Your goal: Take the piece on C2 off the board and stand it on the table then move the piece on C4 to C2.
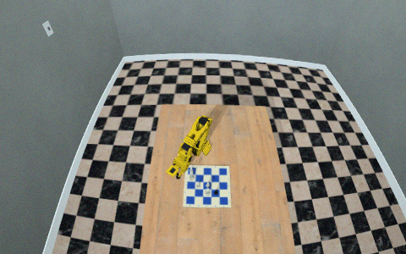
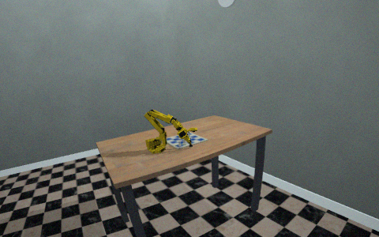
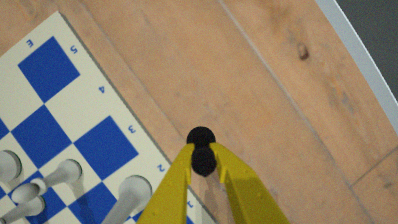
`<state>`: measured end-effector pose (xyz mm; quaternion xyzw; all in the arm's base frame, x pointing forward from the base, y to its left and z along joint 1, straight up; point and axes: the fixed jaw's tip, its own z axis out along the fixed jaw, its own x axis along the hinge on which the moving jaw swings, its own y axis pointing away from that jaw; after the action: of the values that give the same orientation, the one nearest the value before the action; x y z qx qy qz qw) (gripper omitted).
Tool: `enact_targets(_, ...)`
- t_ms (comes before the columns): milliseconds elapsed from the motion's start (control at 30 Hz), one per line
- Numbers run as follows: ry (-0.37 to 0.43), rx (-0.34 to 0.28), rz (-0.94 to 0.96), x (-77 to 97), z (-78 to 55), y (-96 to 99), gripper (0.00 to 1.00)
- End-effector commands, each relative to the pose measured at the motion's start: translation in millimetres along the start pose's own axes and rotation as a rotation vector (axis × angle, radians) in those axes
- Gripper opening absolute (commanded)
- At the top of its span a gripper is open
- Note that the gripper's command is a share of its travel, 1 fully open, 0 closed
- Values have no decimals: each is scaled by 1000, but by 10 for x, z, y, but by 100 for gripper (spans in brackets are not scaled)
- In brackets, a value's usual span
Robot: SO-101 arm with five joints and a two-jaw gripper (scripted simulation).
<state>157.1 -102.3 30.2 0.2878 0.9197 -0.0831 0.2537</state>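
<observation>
The tabletop (image 3: 280,65) is matt, grained wood with a knot. The board (image 3: 60,107) looks like smooth, flat printed paper. The yellow claw (image 3: 204,165) looks like matt plastic, gripping a matt black piece (image 3: 202,150).
</observation>
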Motion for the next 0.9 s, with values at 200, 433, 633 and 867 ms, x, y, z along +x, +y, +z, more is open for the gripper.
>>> enact_targets(200,-2,0,-5,72,18,1,0)
enact_targets(433,-2,-2,-7,50,4,6,0)
enact_targets(633,-2,-4,-10,27,-10,11,0)
enact_targets(867,-3,-4,-10,18,-13,13,0)
